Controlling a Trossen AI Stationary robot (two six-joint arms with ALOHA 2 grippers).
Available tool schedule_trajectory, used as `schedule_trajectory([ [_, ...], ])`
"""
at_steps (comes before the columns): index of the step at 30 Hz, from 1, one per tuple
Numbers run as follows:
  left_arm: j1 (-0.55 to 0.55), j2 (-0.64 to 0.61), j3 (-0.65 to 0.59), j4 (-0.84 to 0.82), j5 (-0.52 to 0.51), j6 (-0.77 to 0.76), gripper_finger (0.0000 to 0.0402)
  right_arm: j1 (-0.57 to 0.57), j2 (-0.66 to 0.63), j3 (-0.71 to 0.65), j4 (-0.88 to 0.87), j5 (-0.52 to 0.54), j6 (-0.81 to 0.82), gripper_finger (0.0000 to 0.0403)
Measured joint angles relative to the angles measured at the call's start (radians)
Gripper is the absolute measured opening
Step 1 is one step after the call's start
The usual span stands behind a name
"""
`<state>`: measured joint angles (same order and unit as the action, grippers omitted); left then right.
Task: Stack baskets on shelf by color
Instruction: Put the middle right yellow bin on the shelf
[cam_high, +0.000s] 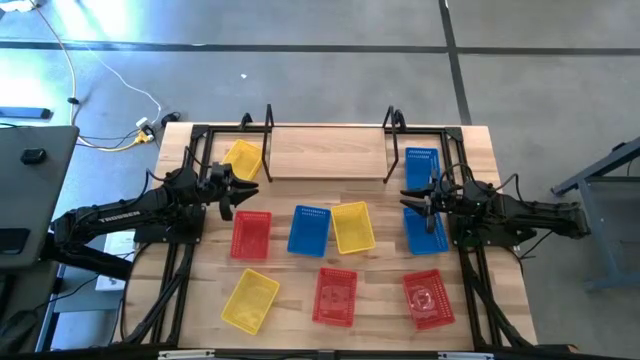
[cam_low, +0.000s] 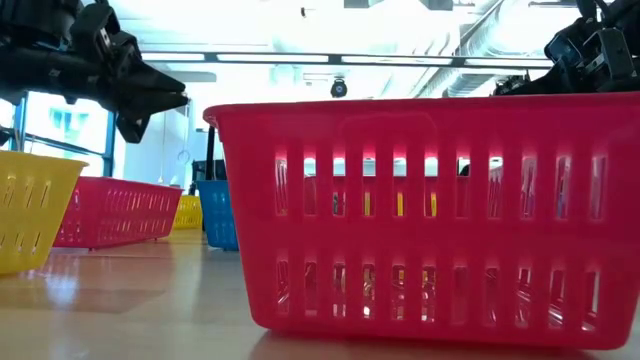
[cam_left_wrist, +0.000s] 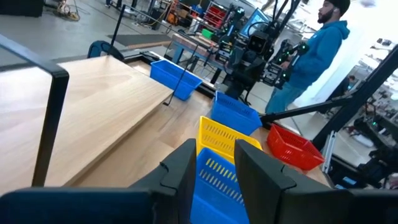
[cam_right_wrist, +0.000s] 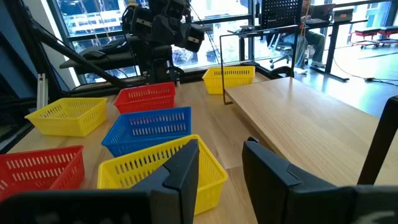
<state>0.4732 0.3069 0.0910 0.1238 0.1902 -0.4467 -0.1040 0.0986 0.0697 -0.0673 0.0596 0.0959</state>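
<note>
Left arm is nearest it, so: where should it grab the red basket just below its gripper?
Probably the red basket's short upper rim, nearest the left gripper, coming straight down. It lies flat and open-topped, clear of the blue basket, and the thin wall suits a pinch.

We see three red baskets (cam_high: 251, 233), three blue baskets (cam_high: 309, 229) and three yellow baskets (cam_high: 352, 226) (all mesh-bottomed) on the pale wooden bench (cam_high: 380, 305); the shelf (cam_high: 328, 152) is black-framed.

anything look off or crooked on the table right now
Nothing is damaged or spilled. The shelf is bare, and all nine baskets sit loose on the table at mixed angles; the yellow basket by the shelf's left end looks tilted.
</note>
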Motion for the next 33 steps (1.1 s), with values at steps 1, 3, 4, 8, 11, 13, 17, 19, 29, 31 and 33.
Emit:
schedule_trajectory([
  [1,0.0,0.0,0.0,0.0,0.0,-0.01,0.0099,0.0,0.0,0.0,0.0,0.0,0.0,0.011],
  [3,0.0,0.0,0.0,0.0,0.0,-0.03,0.0099,0.0,0.0,0.0,0.0,0.0,0.0,0.011],
  [4,0.0,0.0,0.0,0.0,0.0,-0.042,0.0099,0.0,0.0,0.0,0.0,0.0,0.0,0.011],
  [8,0.0,0.0,0.0,0.0,0.0,-0.057,0.0099,0.0,0.0,0.0,0.0,0.0,0.0,0.011],
  [11,0.0,0.0,0.0,0.0,0.0,-0.057,0.0099,0.0,0.0,0.0,0.001,-0.003,0.01,0.011],
  [13,0.0,0.0,0.0,0.0,0.0,-0.058,0.0099,0.0,0.0,0.0,0.002,-0.017,0.088,0.011],
  [17,0.0,0.0,0.0,0.0,0.0,-0.09,0.0099,0.0,0.0,0.0,0.04,-0.008,0.245,0.011],
  [19,0.0,0.0,0.0,0.0,0.0,-0.124,0.0099,0.0,0.0,0.0,0.053,-0.007,0.289,0.011],
  [29,0.0,0.0,0.0,0.001,-0.001,-0.248,0.0099,0.0,0.0,0.0,0.259,0.003,0.374,0.011],
  [31,0.0,0.0,0.0,0.001,-0.001,-0.258,0.0099,0.0,0.0,0.003,0.306,0.02,0.383,0.011],
  [33,0.0,0.0,0.0,0.001,-0.001,-0.258,0.0099,0.0,0.001,0.027,0.307,0.044,0.402,0.011],
])
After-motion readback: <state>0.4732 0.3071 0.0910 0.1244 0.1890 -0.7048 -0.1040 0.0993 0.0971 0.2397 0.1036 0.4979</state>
